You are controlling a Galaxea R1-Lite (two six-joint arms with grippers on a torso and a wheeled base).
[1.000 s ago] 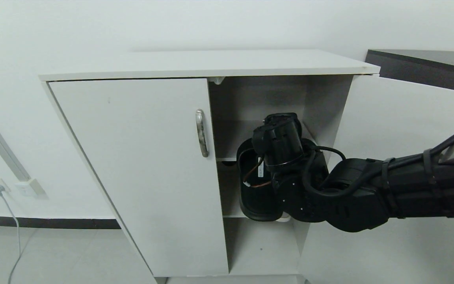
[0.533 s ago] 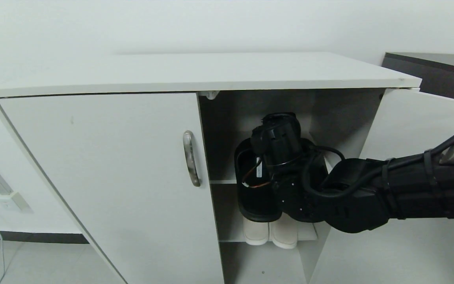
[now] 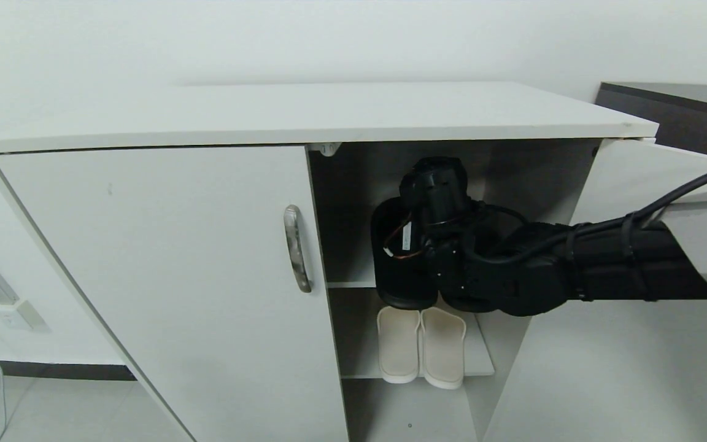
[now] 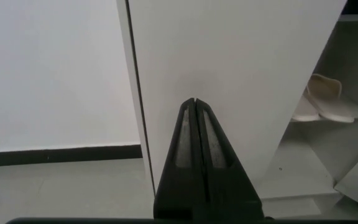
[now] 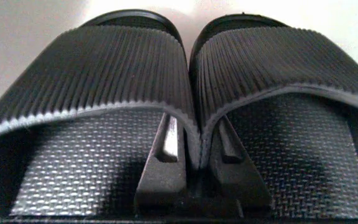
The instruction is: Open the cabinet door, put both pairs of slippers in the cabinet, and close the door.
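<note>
Right wrist view, right end effector (image 5: 196, 134): clamped on adjoining inner walls of the black slippers (image 5: 104, 81).
Left end effector (image 4: 194, 112): fingers together, facing the closed left door (image 4: 229, 56).
Black slippers: held in the cabinet (image 3: 304, 110) opening, at upper shelf level.
White slippers (image 3: 421, 347): side by side on the shelf below.

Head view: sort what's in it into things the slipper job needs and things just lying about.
Job:
cabinet
its open right door
black slippers, pinched in the right tool at the cabinet opening
white slippers, on a lower shelf

Lying about:
wall socket
dark tabletop at the right
</note>
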